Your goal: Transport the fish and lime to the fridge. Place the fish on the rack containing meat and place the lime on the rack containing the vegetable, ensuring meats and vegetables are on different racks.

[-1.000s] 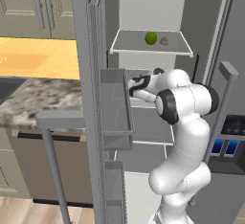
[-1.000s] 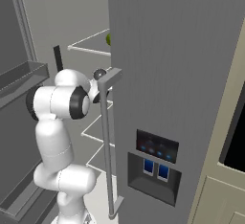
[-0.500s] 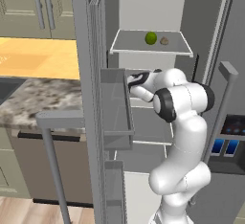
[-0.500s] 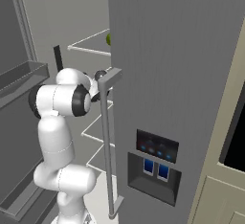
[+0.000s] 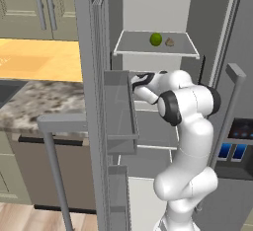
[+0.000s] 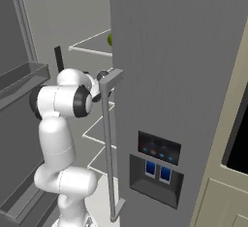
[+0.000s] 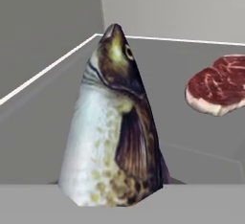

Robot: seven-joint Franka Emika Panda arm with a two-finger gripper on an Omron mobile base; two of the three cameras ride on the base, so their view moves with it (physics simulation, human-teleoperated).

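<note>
So my arm has pushed a bit deeper into the fridge (image 5: 217,52) than a second ago. Fingers are closed on the fish (image 7: 115,127), head pointing to 12 o'clock, with the meat (image 7: 217,84) at 2 o'clock on the same rack. Lime (image 5: 155,39) sits up top by the vegetable (image 5: 169,42), so I reckon only the fish drop remains.

Beige cabinets (image 5: 29,5) — speckled counter (image 5: 37,107)
</note>
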